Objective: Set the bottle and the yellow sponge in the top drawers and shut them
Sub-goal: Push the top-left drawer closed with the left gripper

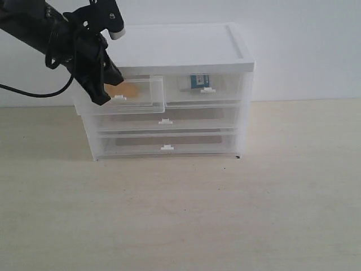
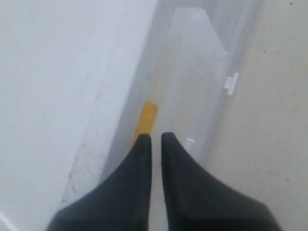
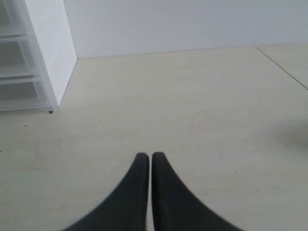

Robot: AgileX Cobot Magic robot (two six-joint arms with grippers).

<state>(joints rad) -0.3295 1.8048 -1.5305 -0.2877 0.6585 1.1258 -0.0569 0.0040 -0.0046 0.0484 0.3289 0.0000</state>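
The yellow sponge (image 1: 128, 89) lies inside the top left drawer (image 1: 141, 100), which stands pulled out a little from the cabinet. Its orange edge (image 2: 147, 118) shows just beyond my left fingertips in the left wrist view. My left gripper (image 1: 101, 99) (image 2: 156, 137) is shut and empty, and sits at that drawer's front left corner, beside its white handle tab (image 1: 118, 97). The bottle (image 1: 198, 81), with its dark label, stands behind the front of the top right drawer (image 1: 225, 90), which sits flush. My right gripper (image 3: 147, 155) is shut on nothing, over bare table, out of the exterior view.
The white cabinet (image 1: 180, 45) stands against the back wall, with two full-width drawers (image 1: 165, 119) pushed in below. Its right side (image 3: 50, 53) shows in the right wrist view. Pale wooden table (image 1: 186, 214) spreads in front and to the right.
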